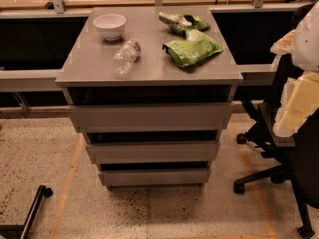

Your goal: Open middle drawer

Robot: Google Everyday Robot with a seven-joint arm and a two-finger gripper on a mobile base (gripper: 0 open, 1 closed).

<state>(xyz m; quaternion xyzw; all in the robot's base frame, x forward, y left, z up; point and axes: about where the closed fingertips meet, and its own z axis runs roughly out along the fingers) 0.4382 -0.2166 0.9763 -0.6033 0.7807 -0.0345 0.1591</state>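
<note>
nearest to me, out past the right front corner of the bench [154, 66], hangs a pale blocky shape that i take for the gripper [295, 103], well apart from the drawers; if it is released or clenched i cannot tell. below the bench's front edge the middle drawer [152, 152] sits between the top drawer [149, 116] and the bottom drawer [154, 177], seemingly pushed in; its flat front is stiff, smooth and without handle, so i judge the hold must be the upper lip at the dark gap, pulled straight. farther back lie a plastic bottle [124, 57], green bags [192, 51] and a white bowl [109, 25] near the far left corner.
</note>
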